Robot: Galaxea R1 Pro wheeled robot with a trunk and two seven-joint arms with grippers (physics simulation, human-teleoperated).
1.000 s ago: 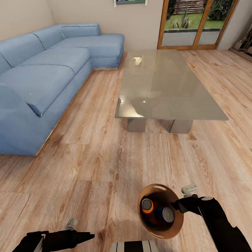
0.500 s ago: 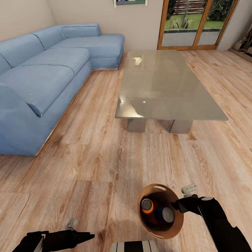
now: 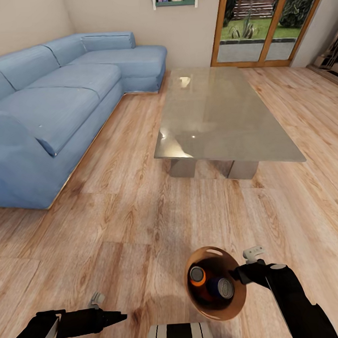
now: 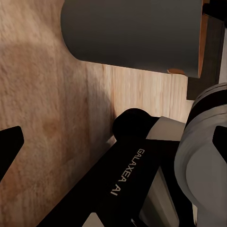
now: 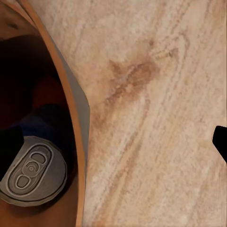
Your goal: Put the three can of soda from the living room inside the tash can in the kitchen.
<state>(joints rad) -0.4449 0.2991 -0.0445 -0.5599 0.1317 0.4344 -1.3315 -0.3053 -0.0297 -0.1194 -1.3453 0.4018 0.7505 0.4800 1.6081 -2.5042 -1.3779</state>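
We find the trash can [image 3: 216,283] held at its rim by the right end effector [image 3: 234,275], carried above the wood plank floor [image 3: 142,215], mouth tilted up toward the head camera. Inside its glossy copper-brown wall stand an orange soda can [image 3: 197,276] and a dark blue soda can [image 3: 222,288], silvery ends up. The left end effector [image 3: 115,317] hangs empty; we cannot tell its jaw state.

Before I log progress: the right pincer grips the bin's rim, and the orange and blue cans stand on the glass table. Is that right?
Not quite. The orange can and the blue can are inside the bin, not on the glass table. The head view shows both in its copper interior, and the right pincer does grip the rim.
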